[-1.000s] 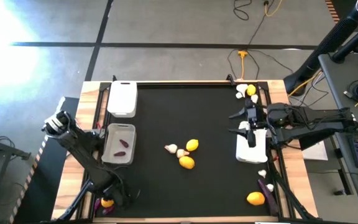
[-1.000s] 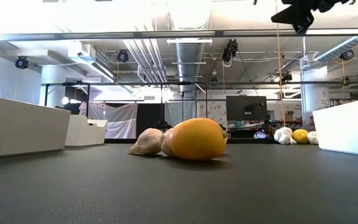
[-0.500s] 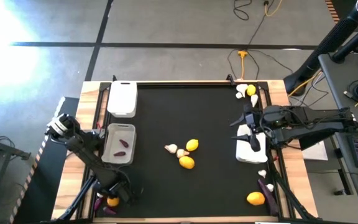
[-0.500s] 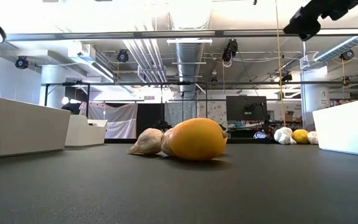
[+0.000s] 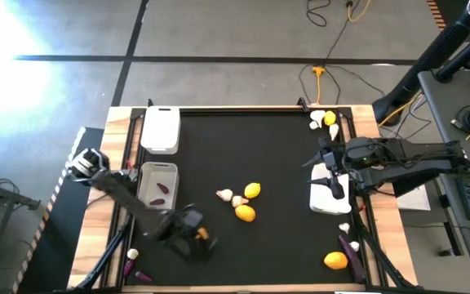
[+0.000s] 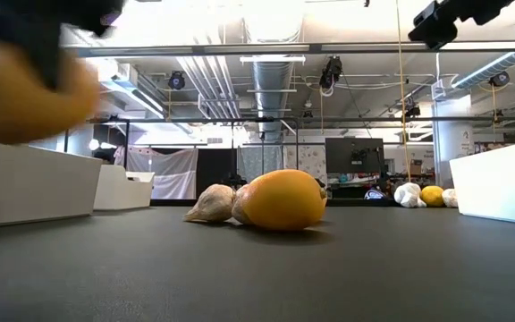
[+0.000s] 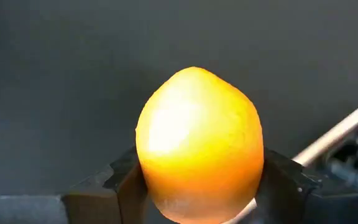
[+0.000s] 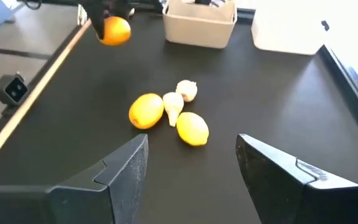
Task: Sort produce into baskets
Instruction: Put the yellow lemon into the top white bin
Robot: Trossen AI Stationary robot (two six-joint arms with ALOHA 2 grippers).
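Now, bins: three white baskets are sitting on the black mat [image 5: 243, 155]; left middle basket [image 5: 157, 188] is holding two eggplants [image 5: 161, 193]; far-left basket [image 5: 161, 129] is showing nothing inside; right basket [image 5: 330, 192] is lying under the right arm
Loose produce: two citrus fruits [image 5: 249, 202] and garlic bulbs [image 5: 230, 197] are lying mid-mat
Left gripper [image 5: 196, 236]: clamping an orange citrus [image 7: 197, 146], hanging above the near-left mat
Right gripper [image 5: 327, 170]: spreading wide above the right basket
Change: since a second ago the left arm is swinging in from the near-left corner, carrying the citrus that lay there
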